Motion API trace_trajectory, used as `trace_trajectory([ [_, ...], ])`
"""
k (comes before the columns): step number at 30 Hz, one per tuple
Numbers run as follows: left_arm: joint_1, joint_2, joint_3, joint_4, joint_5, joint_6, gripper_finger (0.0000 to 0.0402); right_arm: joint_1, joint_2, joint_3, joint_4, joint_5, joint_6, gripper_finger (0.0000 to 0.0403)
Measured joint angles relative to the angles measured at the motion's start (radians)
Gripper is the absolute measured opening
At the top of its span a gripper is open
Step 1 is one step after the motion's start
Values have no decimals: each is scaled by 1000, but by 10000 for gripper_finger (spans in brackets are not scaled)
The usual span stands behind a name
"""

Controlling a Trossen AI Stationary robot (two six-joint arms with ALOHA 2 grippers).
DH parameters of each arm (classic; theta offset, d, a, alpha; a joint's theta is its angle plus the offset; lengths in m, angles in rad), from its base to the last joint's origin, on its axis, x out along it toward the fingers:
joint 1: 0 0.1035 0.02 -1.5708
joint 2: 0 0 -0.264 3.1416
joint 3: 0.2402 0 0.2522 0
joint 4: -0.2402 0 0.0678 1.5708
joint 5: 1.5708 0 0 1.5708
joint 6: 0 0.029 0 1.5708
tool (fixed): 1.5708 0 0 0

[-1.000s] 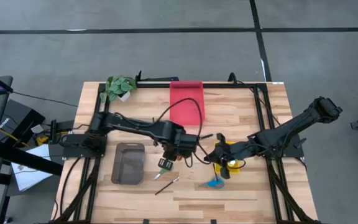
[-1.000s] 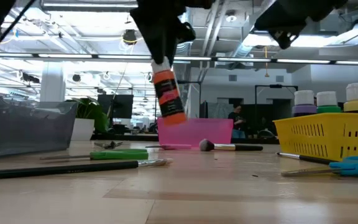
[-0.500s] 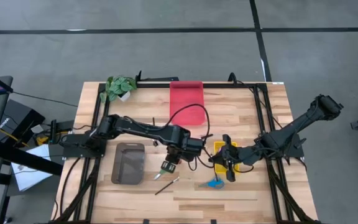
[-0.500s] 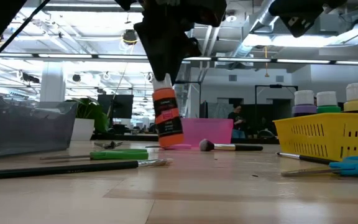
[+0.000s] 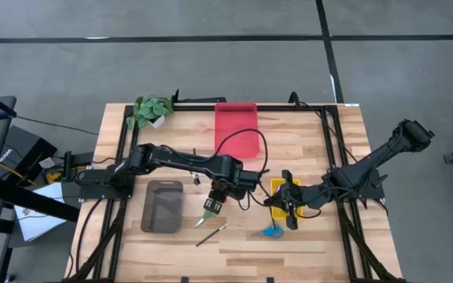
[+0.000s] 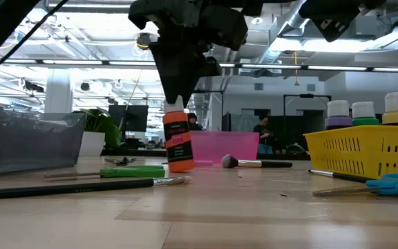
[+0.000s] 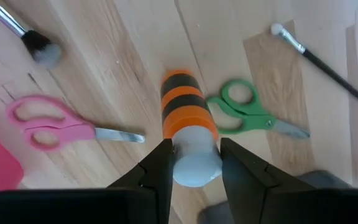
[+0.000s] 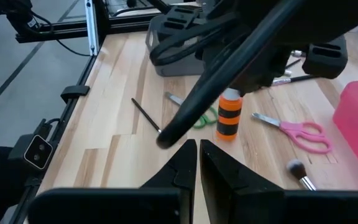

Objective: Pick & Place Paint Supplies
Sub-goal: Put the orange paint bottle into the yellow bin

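From above, the left gripper (image 5: 213, 206) hung over the middle of the table (image 5: 305, 244), just beside the grey tray (image 5: 163, 206), clamped on the orange paint bottle (image 5: 211, 208). The right gripper (image 5: 288, 206) waited over the yellow basket (image 5: 280, 187), with blue scissors (image 5: 272, 232) lying just in front of it. The red tray (image 5: 236, 126) sat at the far edge, the potted plant (image 5: 152, 108) in the far left corner.

At table height, the orange bottle stood nearly upright, held by its cap, its base at or barely above the wood — I could not tell which. Green-handled scissors (image 6: 133, 171) and a long brush (image 6: 81, 185) lay in front of it. The yellow basket already held several capped bottles (image 6: 363, 111), so part of the sorting looked done.

The left wrist view showed the fingers (image 7: 160, 165) closed on the bottle's white cap (image 7: 194, 163), with pink scissors (image 7: 55, 124), green scissors, a fluffy brush (image 7: 39, 50) and a thin brush (image 7: 322, 62) loose on the boards around it.

The right wrist view showed that gripper's own jaws pressed together, holding nothing, with the orange bottle near the pink scissors farther off.

By my reading, the task was partway — the bottle, three pairs of scissors and the brushes remained to be placed.
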Motion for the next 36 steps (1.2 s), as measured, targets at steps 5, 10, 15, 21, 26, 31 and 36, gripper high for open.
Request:
trace_trajectory([
  [5,-1,1,-2,-13,-5,15,103,0,0,0,0,3,0,17],
  [10,-1,-14,-7,-24,-21,15,103,0,0,0,-2,3,0,17],
  [15,-1,-14,-8,-68,-30,15,102,0,0,0,-4,3,0,17],
  [21,-1,-10,-7,-44,-28,15,106,0,0,0,-4,3,0,17],
  [26,-1,-10,-7,-26,-29,15,161,0,0,0,-5,3,0,17],
  [31,-1,-10,-7,-18,-31,15,194,1,0,0,-7,3,0,17],
  [36,-1,-11,-7,-26,-40,11,209,1,0,0,-6,3,0,17],
])
